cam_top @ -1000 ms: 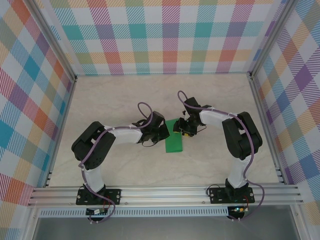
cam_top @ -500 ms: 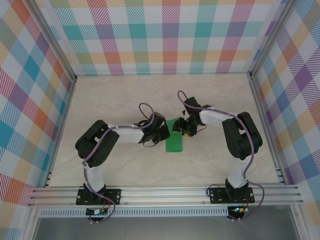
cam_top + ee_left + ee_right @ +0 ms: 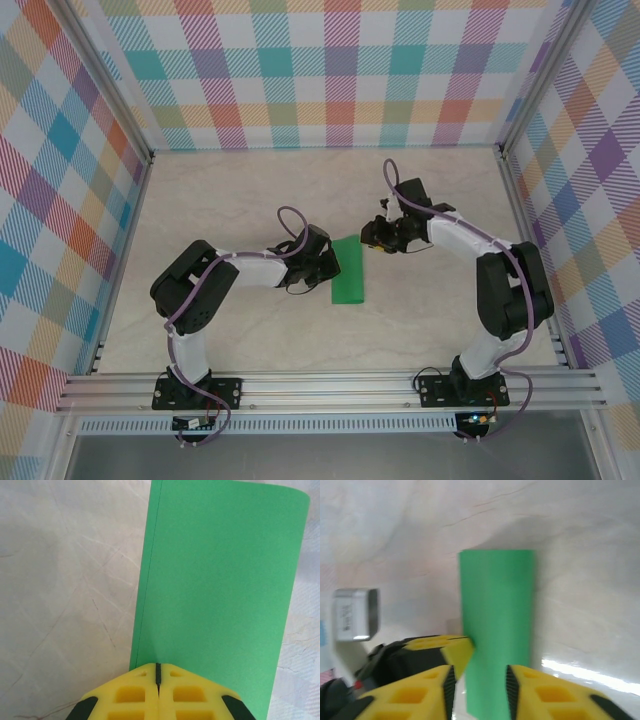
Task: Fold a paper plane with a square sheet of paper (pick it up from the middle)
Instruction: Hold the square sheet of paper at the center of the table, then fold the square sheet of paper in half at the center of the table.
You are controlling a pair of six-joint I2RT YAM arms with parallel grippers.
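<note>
The square sheet of paper [image 3: 350, 275] lies on the table folded in half into a narrow bright-green rectangle, also seen in the left wrist view [image 3: 220, 580] and the right wrist view [image 3: 497, 605]. My left gripper [image 3: 329, 268] is shut, and its yellow tips [image 3: 158, 672] rest on the paper's left long edge. My right gripper [image 3: 376, 236] hovers just off the paper's far right corner. It [image 3: 479, 686] stands open with nothing between its fingers, and the green strip shows beyond the gap. No dart-shaped paper plane is formed.
Plaid walls enclose the marble-look tabletop [image 3: 250, 200] on three sides. An aluminium rail [image 3: 330, 385] with both arm bases runs along the near edge. The left gripper's yellow tip [image 3: 457, 650] and a grey block [image 3: 355, 614] show to the left of the paper.
The right gripper has lifted off the paper's far end and drawn back to the right, its jaws narrower than before. The left gripper stays shut at the paper's edge.
</note>
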